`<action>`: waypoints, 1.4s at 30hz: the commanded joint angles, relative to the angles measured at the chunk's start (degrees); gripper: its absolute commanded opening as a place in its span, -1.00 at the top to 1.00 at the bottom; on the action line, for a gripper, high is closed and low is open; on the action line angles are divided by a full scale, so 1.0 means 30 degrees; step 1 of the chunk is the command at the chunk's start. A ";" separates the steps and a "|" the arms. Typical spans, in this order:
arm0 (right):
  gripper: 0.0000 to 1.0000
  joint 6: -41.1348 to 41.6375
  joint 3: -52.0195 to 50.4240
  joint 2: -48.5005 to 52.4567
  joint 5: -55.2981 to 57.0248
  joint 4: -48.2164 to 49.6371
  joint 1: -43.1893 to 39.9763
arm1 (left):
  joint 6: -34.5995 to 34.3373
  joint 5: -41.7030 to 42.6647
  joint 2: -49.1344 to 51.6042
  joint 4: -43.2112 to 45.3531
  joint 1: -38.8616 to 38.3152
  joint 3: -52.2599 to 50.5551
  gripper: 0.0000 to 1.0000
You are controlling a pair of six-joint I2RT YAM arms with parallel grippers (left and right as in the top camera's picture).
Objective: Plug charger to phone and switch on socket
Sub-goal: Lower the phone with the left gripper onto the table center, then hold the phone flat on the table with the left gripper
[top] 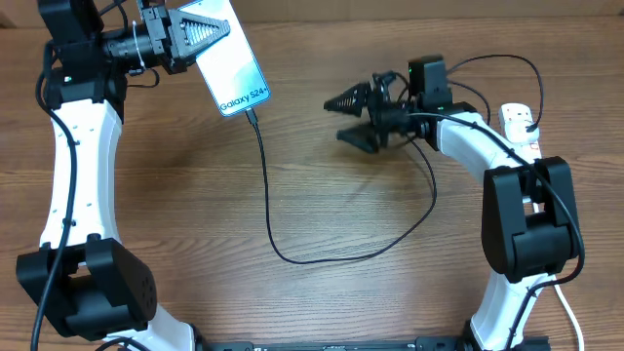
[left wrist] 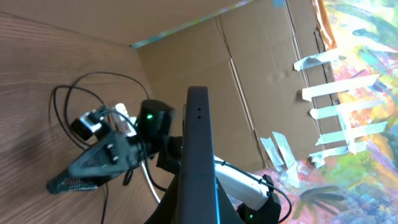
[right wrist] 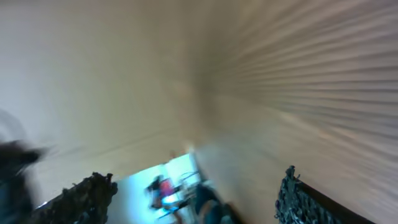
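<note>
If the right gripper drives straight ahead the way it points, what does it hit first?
Probably the black cable hanging just below the phone. The right gripper points toward it, open. Height is unclear, so it might pass by.

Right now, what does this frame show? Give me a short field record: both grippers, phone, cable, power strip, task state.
left gripper: jaws shut on the slim rectangular phone with light blue screen, far left
right gripper: jaws open, empty
thin black charger cable: tip meets the phone's lower edge, apparently plugged in; loops across the wooden table toward the right arm
white power strip: far right, partly hidden by the right arm; switch state unreadable
task state: phone end looks done; switch unconfirmed
</note>
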 commanded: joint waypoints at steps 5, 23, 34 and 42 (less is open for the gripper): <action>-0.72 -0.5661 0.0146 -0.0328 0.9398 -0.6594 0.0029 | 0.5748 -0.2754 -0.0117 -0.5821 -0.1756 0.0248 0.92; -0.72 -0.5894 0.0153 -0.7526 1.8221 -1.0943 0.0029 | 1.0244 -0.7643 0.5464 -1.0506 -0.6754 0.0248 0.91; -0.72 -0.6091 0.0153 -0.7614 1.8229 -1.1395 0.0029 | 1.0236 -0.8196 0.8167 -1.0346 -0.7694 0.0248 0.91; -0.72 -0.6091 0.0153 -0.7614 1.8214 -1.1540 0.0029 | 1.0244 -1.0302 0.8262 -1.0491 -0.8378 0.0248 0.92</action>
